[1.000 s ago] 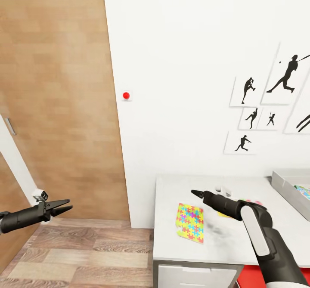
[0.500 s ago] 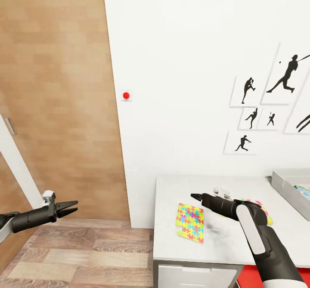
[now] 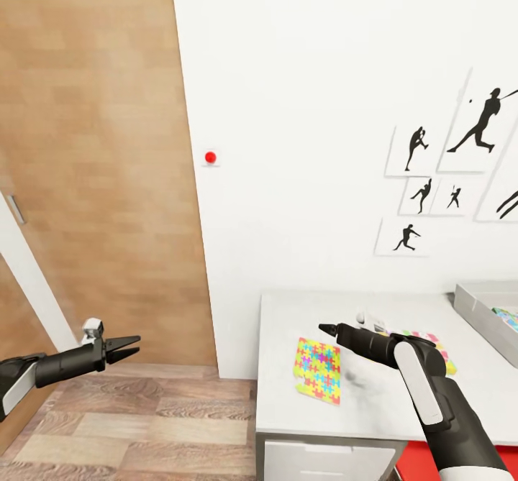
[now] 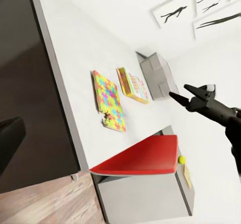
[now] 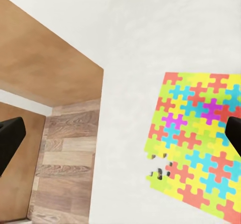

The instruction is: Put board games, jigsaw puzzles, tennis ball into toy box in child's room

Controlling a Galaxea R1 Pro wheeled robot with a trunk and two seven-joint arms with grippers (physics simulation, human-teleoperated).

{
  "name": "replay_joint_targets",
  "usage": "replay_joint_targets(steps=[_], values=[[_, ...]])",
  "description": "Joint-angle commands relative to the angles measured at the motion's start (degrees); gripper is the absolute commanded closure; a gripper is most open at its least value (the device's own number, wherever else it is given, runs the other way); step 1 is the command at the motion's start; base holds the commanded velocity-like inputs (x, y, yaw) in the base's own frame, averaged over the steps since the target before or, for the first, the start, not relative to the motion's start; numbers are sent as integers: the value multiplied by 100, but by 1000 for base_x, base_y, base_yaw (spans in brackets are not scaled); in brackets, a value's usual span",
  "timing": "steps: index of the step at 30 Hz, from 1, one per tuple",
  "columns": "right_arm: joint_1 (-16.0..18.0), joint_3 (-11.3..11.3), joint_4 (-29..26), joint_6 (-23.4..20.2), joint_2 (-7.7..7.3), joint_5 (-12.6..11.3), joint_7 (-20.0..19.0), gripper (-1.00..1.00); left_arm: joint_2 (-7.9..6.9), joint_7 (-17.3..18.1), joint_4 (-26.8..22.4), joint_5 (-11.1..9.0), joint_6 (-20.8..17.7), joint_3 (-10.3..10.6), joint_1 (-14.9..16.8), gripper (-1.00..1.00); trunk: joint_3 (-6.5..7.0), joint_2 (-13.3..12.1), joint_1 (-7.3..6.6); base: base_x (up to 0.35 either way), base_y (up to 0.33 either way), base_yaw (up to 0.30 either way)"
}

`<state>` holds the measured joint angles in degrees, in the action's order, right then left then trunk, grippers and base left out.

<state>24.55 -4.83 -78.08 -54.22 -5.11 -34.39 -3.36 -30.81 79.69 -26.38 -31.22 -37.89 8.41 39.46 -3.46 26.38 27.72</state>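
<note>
The right arm [image 3: 432, 387] covers most of the second puzzle [image 3: 432, 339] behind it. Beyond the arm, the toy box [image 3: 480, 308] is cut by the picture's edge, its contents too small to identify.

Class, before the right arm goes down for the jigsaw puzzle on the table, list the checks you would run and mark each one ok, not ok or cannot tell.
1. jigsaw puzzle lies flat on the table: ok.
2. right gripper open: cannot tell from the head view.
3. Right gripper above the puzzle: ok in the right wrist view.
4. left gripper off the table, over the floor: ok.
5. toy box in view at the table's far end: ok.
</note>
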Motion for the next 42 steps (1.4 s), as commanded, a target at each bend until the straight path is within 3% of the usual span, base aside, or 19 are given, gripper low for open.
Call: replay_joint_targets(steps=[1, 12, 18, 25, 32, 42], values=[[6, -8, 0, -28, 1, 30, -33, -100, 17, 15, -8, -38, -60, 37, 8, -100, -22, 13, 3, 0, 0, 0], [6, -7, -26, -41, 1, 61, -20, -100, 156, -220, -344, -29, -87, 30, 63, -100, -122, 13, 3, 0, 0, 0], [6, 41, -44, -54, 1, 69, 126, -100, 156, -953, -548, -12, -134, 20, 69, -100, -178, 13, 3, 0, 0, 0], [59, 169, -62, -59, 5, 56, 659, -100, 169, -1525, -600, -21, -158, -13, 70, -100, -244, 13, 3, 0, 0, 0], [322, 218, 45, -56, 77, 36, 1253, -100, 169, -1679, -623, -20, -167, -15, 70, -100, -310, 13, 3, 0, 0, 0], [432, 227, 169, -16, 164, 55, 1474, -100, 178, -1746, -631, -16, -158, -23, 70, -100, -404, 13, 3, 0, 0, 0]])
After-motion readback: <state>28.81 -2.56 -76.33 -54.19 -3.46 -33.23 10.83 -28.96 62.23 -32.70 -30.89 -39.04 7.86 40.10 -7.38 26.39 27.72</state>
